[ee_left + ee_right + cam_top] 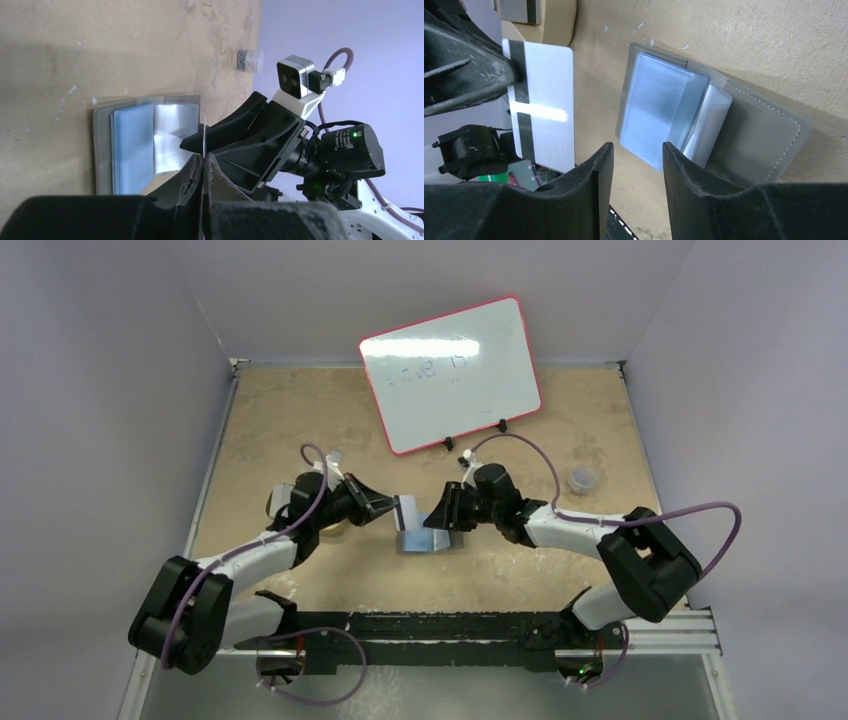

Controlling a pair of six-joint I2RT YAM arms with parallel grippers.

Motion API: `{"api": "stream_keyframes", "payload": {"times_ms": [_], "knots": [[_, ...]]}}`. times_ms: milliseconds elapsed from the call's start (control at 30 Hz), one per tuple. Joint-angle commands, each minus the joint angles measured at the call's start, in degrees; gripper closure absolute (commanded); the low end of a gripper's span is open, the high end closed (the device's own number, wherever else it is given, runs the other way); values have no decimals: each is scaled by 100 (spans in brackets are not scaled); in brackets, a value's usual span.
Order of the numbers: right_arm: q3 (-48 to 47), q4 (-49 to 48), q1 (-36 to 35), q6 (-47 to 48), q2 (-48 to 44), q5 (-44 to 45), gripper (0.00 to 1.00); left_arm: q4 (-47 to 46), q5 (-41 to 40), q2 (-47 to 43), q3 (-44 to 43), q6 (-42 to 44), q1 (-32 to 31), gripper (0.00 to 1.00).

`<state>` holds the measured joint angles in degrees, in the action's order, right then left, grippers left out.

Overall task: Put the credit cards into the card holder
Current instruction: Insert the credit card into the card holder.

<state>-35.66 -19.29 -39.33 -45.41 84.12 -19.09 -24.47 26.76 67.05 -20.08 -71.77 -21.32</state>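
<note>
The card holder [425, 540] lies open on the table, grey outside [754, 140] with blue-grey pockets [132, 145] and one clear sleeve standing up. My left gripper [388, 506] [205, 156] is shut on a credit card [407, 512], which shows edge-on [205, 132] in the left wrist view. The right wrist view shows that card [549, 100] as silvery white with a dark stripe, hanging just left of the holder. My right gripper [440, 518] [638, 147] is open over the holder's far edge with nothing between its fingers.
A gold tin [556, 22] with another card [519, 10] in it sits behind the left gripper, partly hidden under the left arm [335, 528]. A small clear pot [583, 480] [249, 60] stands at the right. A whiteboard [450, 375] leans at the back.
</note>
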Motion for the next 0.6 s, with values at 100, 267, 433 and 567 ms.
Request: {"api": "stream_keyframes", "payload": {"times_ms": [100, 267, 433, 567], "knots": [[199, -608, 82, -242, 41, -314, 58, -1142, -246, 616, 81, -56, -483, 100], [311, -700, 123, -373, 61, -353, 58, -939, -314, 862, 73, 231, -590, 100], [278, -565, 162, -405, 59, -319, 58, -549, -389, 771, 67, 456, -623, 100], [218, -503, 178, -417, 108, -324, 59, -433, -479, 684, 74, 499, -628, 100]]}}
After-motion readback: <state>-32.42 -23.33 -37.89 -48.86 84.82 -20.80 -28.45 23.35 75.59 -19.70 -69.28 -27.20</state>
